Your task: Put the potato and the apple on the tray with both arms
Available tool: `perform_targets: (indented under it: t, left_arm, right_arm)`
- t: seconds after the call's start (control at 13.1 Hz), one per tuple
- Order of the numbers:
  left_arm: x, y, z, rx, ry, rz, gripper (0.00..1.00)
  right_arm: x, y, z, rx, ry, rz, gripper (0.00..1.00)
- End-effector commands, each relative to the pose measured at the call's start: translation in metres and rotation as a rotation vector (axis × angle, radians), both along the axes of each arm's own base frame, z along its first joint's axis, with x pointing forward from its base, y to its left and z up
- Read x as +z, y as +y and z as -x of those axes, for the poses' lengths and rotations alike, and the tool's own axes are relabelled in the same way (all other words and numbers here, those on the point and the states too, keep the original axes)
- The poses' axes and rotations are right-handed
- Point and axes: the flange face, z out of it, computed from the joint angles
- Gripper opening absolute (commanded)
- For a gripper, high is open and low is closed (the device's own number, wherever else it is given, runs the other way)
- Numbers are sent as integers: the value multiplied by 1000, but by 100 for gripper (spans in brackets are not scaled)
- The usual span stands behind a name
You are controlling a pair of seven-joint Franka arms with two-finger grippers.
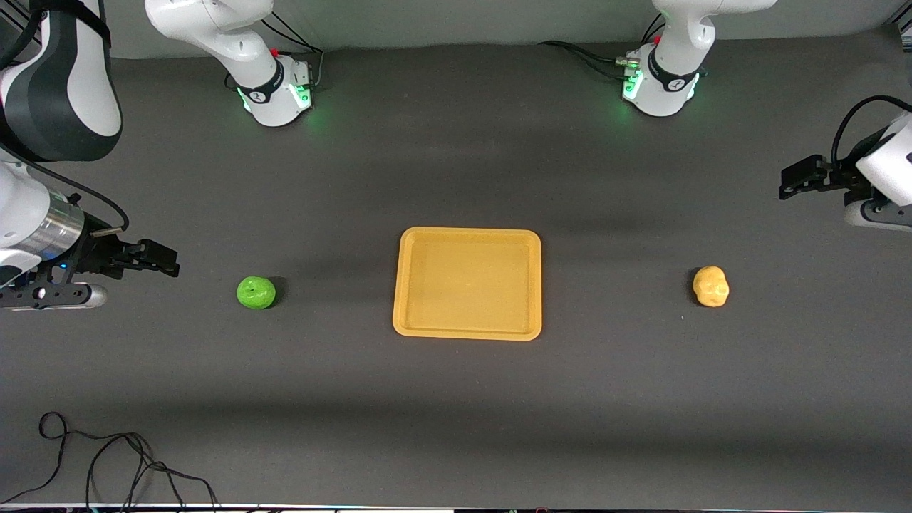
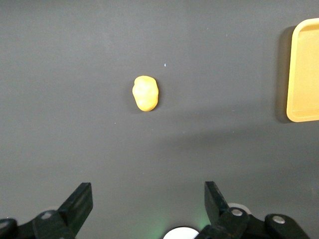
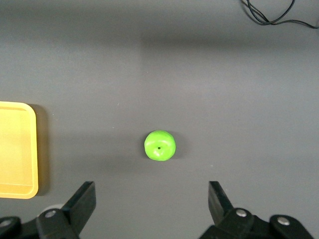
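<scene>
Plainly, each fruit sits by its own arm: the glossy green round apple (image 1: 256,293) at centre-left of the front view lies nearest the open, empty right gripper (image 1: 160,258), while the lumpy yellow-tan potato (image 1: 711,286) at centre-right lies below the open left gripper (image 1: 794,179), flanking the flat orange-yellow plastic tray (image 1: 467,332).

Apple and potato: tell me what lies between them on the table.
The tray lies between the apple and the potato, with bare dark table on each side of it. The front view shows this.
</scene>
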Motion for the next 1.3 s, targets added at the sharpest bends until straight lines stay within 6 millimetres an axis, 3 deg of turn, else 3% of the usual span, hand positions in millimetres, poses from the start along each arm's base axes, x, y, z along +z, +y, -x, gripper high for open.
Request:
perform_targets:
  t: [0.0, 0.23, 0.61, 0.76, 1.22]
  left_arm:
    - [-1, 16, 17, -27, -13, -4, 100]
    - [-9, 26, 17, -49, -8, 1, 100]
    - [-86, 28, 10, -57, -39, -16, 100]
    - [-137, 43, 3, -33, -49, -19, 100]
    - [-287, 32, -11, -54, -149, -23, 100]
  right_arm:
    - [1, 1, 4, -5, -9, 12, 100]
    - [1, 0, 5, -7, -6, 12, 100]
    - [1, 0, 5, -7, -3, 12, 100]
    - [1, -1, 6, -7, 0, 12, 100]
    - [-1, 3, 5, -3, 0, 13, 100]
